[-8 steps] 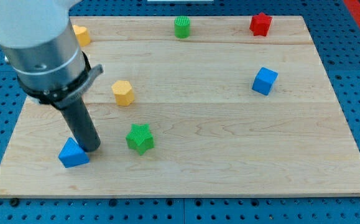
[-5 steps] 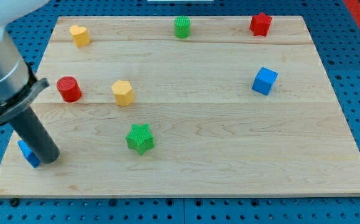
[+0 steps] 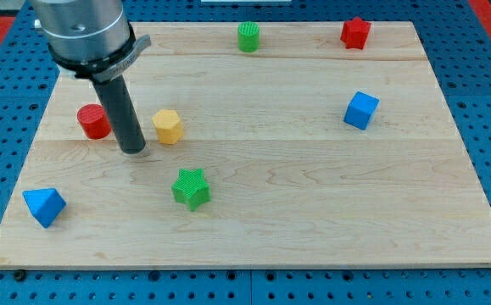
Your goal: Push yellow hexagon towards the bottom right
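The yellow hexagon stands on the wooden board, left of the middle. My tip rests on the board just left of and slightly below the hexagon, a small gap apart. A red cylinder stands just left of the rod. The arm's body hides the board's top left corner, where another yellow block stood earlier.
A green star lies below the hexagon. A blue triangular block sits near the bottom left corner. A green cylinder and a red star stand along the top edge. A blue cube is at the right.
My tip pushed the blue triangular block left to the bottom left corner, then swung up and right to stand beside the yellow hexagon. The hexagon has not moved.
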`<state>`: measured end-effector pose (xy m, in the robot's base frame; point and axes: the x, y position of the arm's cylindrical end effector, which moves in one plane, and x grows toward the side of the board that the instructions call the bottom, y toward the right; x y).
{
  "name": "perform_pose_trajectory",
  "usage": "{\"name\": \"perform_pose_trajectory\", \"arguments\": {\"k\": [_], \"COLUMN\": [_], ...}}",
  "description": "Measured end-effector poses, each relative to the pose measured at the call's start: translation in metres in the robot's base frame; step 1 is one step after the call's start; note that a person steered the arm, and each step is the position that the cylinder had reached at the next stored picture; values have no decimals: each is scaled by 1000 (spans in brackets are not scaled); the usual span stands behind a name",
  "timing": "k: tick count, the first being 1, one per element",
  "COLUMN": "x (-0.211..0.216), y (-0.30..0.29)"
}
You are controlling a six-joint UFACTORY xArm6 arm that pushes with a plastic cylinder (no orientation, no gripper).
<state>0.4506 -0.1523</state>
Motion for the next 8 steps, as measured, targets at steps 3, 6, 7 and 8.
{"name": "perform_pose_trajectory", "arguments": {"k": [3, 6, 7, 8], "x": [-15, -30, 2, 23], "y": [76, 111, 154, 213]}}
